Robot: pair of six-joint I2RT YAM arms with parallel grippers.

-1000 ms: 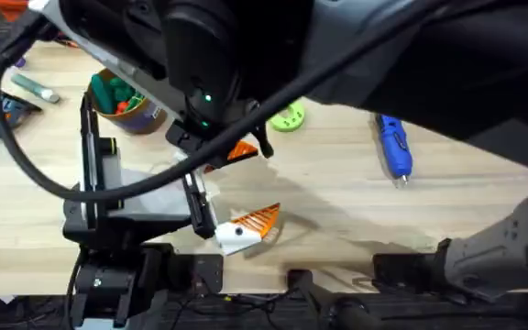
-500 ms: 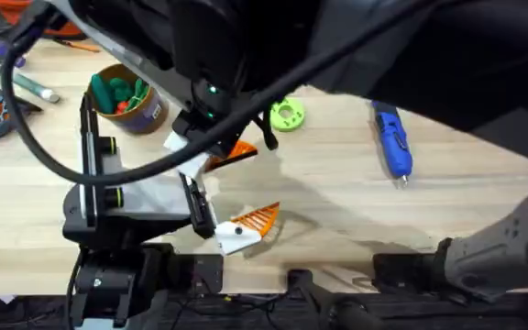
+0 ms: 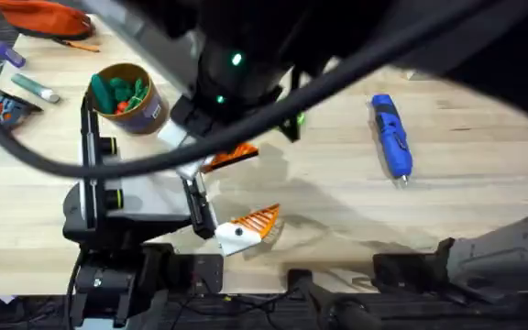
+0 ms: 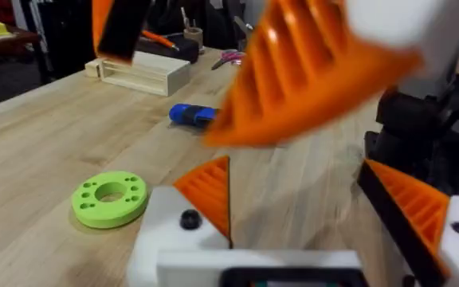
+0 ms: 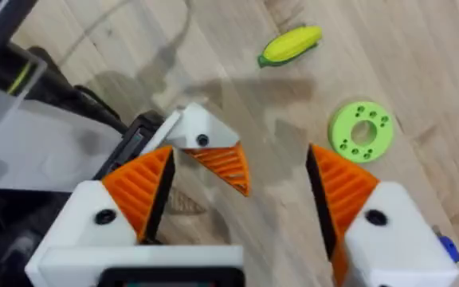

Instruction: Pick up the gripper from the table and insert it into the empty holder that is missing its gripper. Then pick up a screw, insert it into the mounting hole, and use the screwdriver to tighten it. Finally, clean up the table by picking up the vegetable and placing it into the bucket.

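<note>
My left gripper (image 3: 244, 188) is open, pointing toward the screwdriver (image 3: 390, 137). Its far finger is the orange wedge gripper (image 4: 211, 190) seated on the white holder (image 4: 162, 231), which has a dark round spot on its face. My right gripper (image 5: 241, 187) hangs open just above that holder (image 5: 194, 131), and its big orange fingers (image 4: 309, 72) loom in the left wrist view. The yellow vegetable (image 5: 291, 44) lies on the table beyond it. The brown bucket (image 3: 149, 115) stands at the far left, holding green and orange toys.
A flat green disc (image 4: 110, 199) lies between the grippers and the screwdriver (image 4: 191, 114). An orange pouch (image 3: 44, 16) and small tools (image 3: 35, 87) sit at the far left. A white box (image 4: 138, 72) stands past the screwdriver. My right arm spans the overhead view, dark and blurred.
My right arm has shifted toward the far side of the table, uncovering the bucket and covering most of the green disc. The left arm has stayed put.
</note>
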